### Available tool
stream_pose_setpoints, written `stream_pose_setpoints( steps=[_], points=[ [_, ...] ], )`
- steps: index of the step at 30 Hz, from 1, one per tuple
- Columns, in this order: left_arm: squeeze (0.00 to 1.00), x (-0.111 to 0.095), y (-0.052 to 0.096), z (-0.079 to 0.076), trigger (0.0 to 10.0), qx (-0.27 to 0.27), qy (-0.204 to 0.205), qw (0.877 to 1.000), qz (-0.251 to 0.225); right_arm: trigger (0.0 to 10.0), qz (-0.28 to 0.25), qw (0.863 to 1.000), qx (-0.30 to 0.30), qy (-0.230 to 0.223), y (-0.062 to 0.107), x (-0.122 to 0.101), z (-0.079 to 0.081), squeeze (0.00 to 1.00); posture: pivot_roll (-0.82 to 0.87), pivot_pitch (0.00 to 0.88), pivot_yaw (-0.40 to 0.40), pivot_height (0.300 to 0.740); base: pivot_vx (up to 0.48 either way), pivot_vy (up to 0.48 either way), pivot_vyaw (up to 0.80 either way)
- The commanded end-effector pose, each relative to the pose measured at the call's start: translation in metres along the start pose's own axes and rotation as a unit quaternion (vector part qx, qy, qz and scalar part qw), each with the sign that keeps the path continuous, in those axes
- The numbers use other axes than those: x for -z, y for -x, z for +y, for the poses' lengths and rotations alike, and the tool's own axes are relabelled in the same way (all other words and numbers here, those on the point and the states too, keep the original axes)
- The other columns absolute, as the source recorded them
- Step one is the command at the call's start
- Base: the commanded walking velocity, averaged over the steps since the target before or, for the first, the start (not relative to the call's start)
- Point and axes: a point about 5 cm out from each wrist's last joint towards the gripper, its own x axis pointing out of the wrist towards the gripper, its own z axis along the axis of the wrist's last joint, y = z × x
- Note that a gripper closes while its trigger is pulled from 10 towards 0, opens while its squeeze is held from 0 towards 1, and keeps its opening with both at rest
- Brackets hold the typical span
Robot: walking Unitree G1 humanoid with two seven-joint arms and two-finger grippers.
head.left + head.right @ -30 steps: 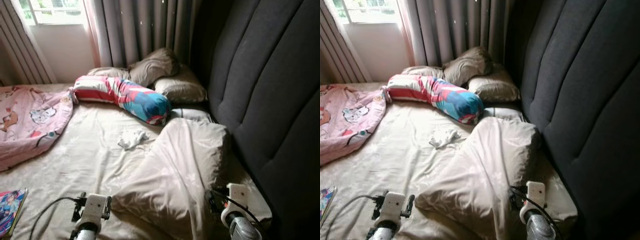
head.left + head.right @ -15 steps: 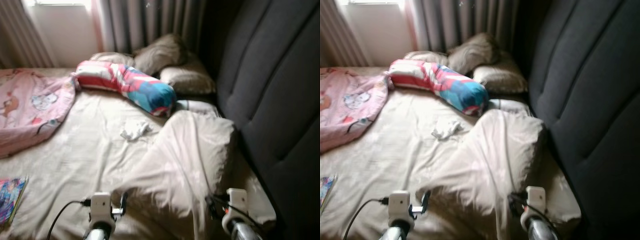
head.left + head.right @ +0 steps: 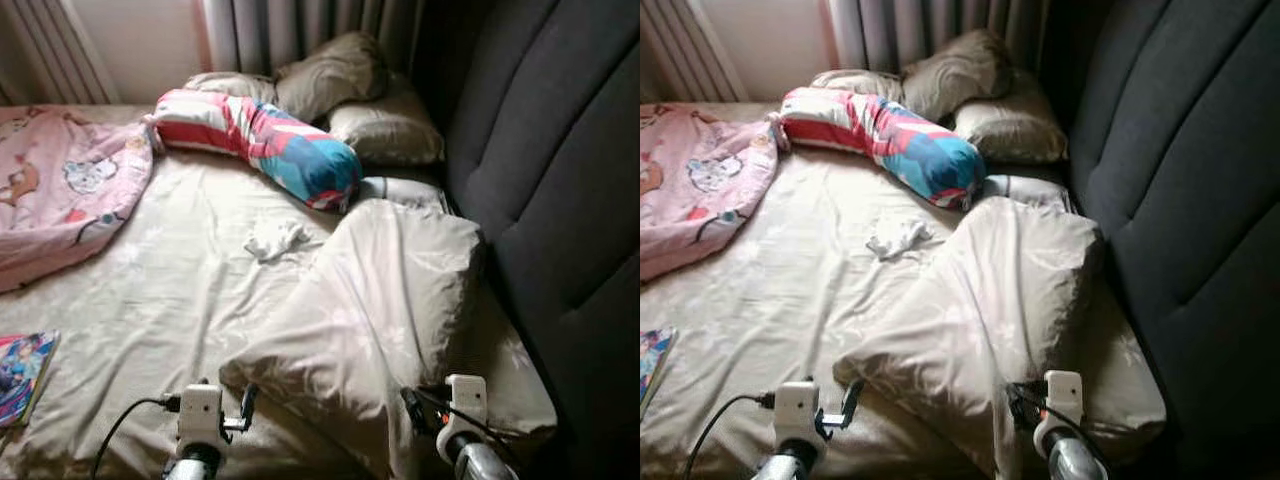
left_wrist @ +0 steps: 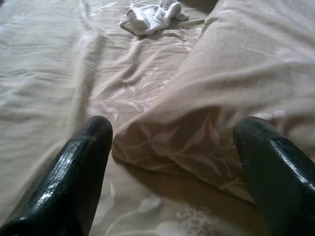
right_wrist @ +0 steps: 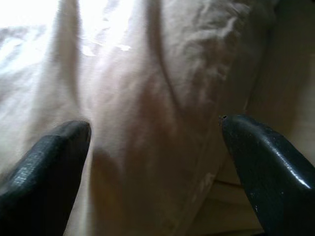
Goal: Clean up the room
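Over the last second the head camera had tipped down and closer to the bed, so the window slid out of the top of the view and the large beige pillow (image 3: 380,320) filled more of the foreground; the things on the bed lay as they had, and only the arms had drawn back slightly, which I read as the robot settling in to take hold of that pillow as its first piece of tidying. The left gripper (image 4: 172,162) had its jaws wide apart, with the pillow's near corner lying between the fingertips (image 4: 83,162) and just ahead of them, not yet touched. The right gripper (image 5: 152,167) was likewise spread open, its jaws straddling the pillow's creased side close in front, with more beige bedding toward the padded headboard (image 3: 560,170) beyond its outer finger. The pillow looked soft and slack, lying askew across the wrinkled sheet (image 3: 170,290), its cover faintly patterned with leaves. Past the left jaws, farther up the sheet, lay a small crumpled white cloth (image 4: 150,14). Off to the left jaws' outer side sat a colourful book (image 3: 22,372) and a pink blanket (image 3: 60,200). Farthest ahead were a striped red and blue bolster (image 3: 260,150) and a stack of brown pillows (image 3: 350,100) against the curtains (image 3: 300,30).
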Motion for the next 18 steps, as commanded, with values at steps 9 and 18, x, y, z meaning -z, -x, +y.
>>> stream_pose_setpoints(
  steps=[9, 18],
  points=[
    [0.0, -0.004, -0.004, -0.002, 10.0, 0.023, -0.009, 1.0, 0.0, 10.0, -0.033, 0.999, 0.008, 0.009, 0.005, -0.002, -0.005, 0.0, -0.03, 0.189, -0.035, 0.655, 0.0, 0.0, 0.0],
    [0.0, -0.002, -0.002, -0.006, 10.0, 0.037, -0.015, 0.999, 0.007, 10.0, -0.038, 0.999, -0.008, -0.007, 0.002, -0.005, 0.002, 0.0, -0.02, 0.179, -0.03, 0.655, 0.0, 0.0, 0.37]
  ],
)
